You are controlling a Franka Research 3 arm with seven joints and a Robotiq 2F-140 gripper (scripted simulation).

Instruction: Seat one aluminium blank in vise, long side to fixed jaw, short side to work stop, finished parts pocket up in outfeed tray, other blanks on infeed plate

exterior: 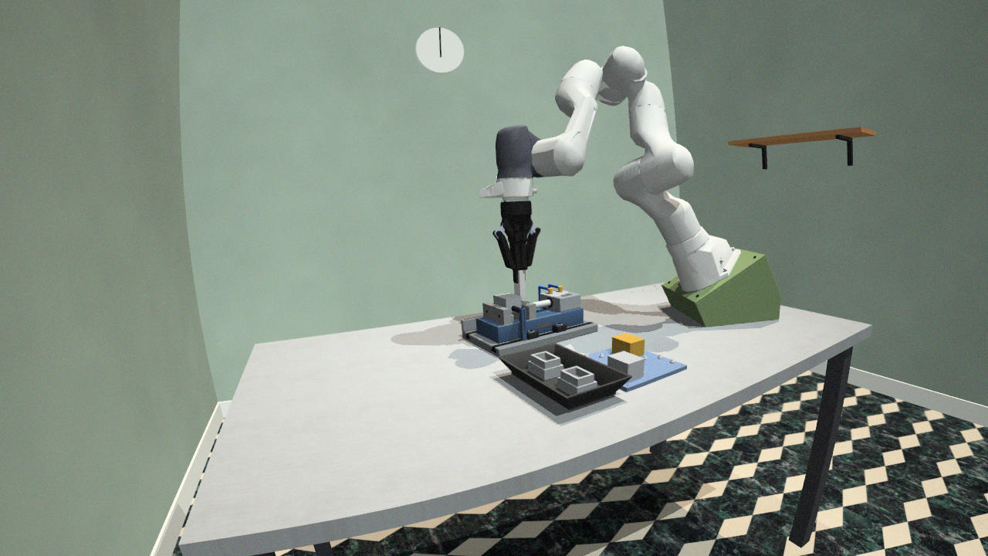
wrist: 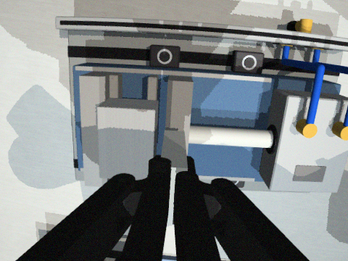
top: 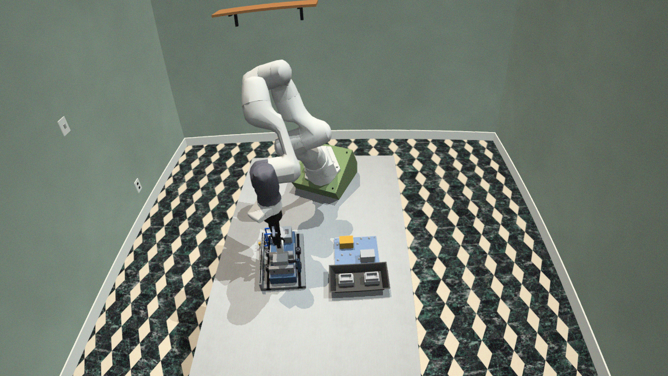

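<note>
The vise (top: 272, 265) stands at the table's left and also shows in the wrist view (wrist: 193, 116). A grey aluminium blank (wrist: 127, 138) lies in its opening across the two low bars (wrist: 113, 87), beside the fixed jaw (wrist: 91, 116), at the end nearer the infeed plate. The work stop is hidden. My gripper (wrist: 173, 146) (exterior: 516, 276) is shut and empty. It hangs above the vise, over the moving jaw (wrist: 178, 116) beside the blank. The infeed plate (top: 356, 249) holds a brass blank (top: 346, 241) and an aluminium blank (top: 367, 255). Two finished parts (top: 345, 279) (top: 371, 278) sit pocket up in the outfeed tray (top: 358, 280).
The block with blue hoses (wrist: 304, 150) and the white piston rod (wrist: 228, 136) are at the vise's end nearer the robot. The robot's green base (top: 326, 175) stands at the back of the table. The tray touches the infeed plate's front edge.
</note>
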